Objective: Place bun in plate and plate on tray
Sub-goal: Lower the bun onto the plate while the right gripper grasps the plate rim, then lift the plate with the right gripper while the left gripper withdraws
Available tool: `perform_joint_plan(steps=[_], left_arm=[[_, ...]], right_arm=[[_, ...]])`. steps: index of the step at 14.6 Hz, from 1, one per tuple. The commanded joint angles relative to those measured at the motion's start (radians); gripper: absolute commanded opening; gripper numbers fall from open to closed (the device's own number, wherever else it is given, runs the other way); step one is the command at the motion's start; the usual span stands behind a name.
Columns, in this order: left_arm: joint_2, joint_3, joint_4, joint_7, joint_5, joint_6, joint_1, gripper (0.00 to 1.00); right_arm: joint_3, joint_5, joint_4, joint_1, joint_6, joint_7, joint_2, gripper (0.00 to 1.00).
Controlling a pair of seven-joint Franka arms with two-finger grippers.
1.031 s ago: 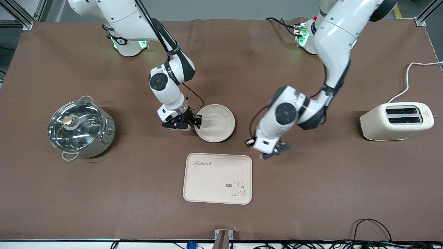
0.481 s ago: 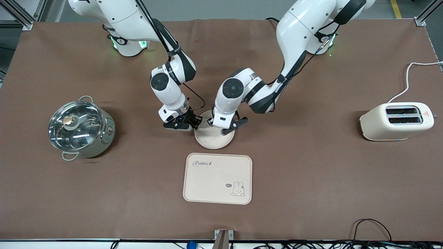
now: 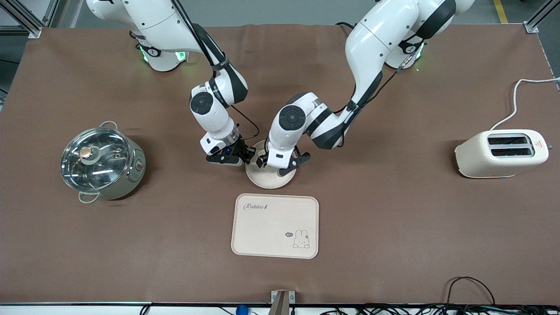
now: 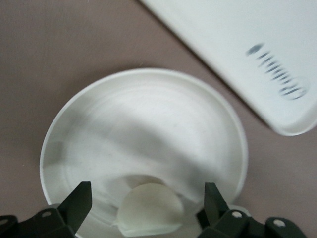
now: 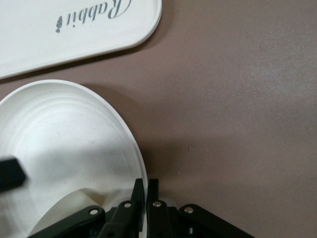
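The round cream plate (image 3: pixel 267 178) lies on the brown table, just farther from the front camera than the Rabbit tray (image 3: pixel 274 225). My left gripper (image 3: pixel 280 167) hangs low over the plate, open. In the left wrist view the cream bun (image 4: pixel 148 212) lies in the plate (image 4: pixel 148 124) between the wide-apart fingers (image 4: pixel 81 201) of the left gripper (image 4: pixel 147 187), touching neither. My right gripper (image 3: pixel 248 154) is shut on the plate's rim at the right arm's side. The right wrist view shows the right gripper (image 5: pixel 145 182) pinching the rim (image 5: pixel 133 148). The tray shows there too (image 5: pixel 74 25).
A steel pot with a glass lid (image 3: pixel 101 162) stands toward the right arm's end of the table. A cream toaster (image 3: pixel 503 153) with a white cable stands toward the left arm's end. Cables run along the table's front edge.
My left arm swung from beside the tray over to the plate and now sits low over it. My right gripper stayed at the plate's rim.
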Motion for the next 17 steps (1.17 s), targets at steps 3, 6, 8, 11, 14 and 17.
perform_joint_plan(steps=[3, 6, 8, 11, 14, 17], left_arm=[[-0.194, 0.008, 0.013, 0.04, 0.001, -0.159, 0.148, 1.0], [-0.323, 0.008, 0.013, 0.282, 0.001, -0.34, 0.283, 1.0], [-0.398, 0.011, 0.015, 0.484, 0.004, -0.468, 0.352, 1.0], [-0.51, 0.011, 0.015, 0.773, 0.021, -0.625, 0.476, 1.0], [-0.62, 0.006, 0.013, 0.954, 0.032, -0.714, 0.563, 1.0], [-0.738, 0.006, 0.006, 1.127, 0.015, -0.826, 0.645, 1.0]], right_arm=[[-0.006, 0.016, -0.007, -0.015, -0.07, 0.029, -0.079, 0.0], [-0.006, 0.016, -0.002, -0.044, -0.115, 0.029, -0.122, 0.0], [-0.006, 0.017, 0.027, -0.067, -0.167, 0.027, -0.135, 0.0], [-0.008, 0.069, 0.108, -0.087, -0.175, 0.026, -0.116, 0.0], [-0.011, 0.121, 0.235, -0.092, -0.172, 0.024, -0.003, 0.0], [-0.012, 0.12, 0.387, -0.127, -0.172, 0.026, 0.123, 0.0]])
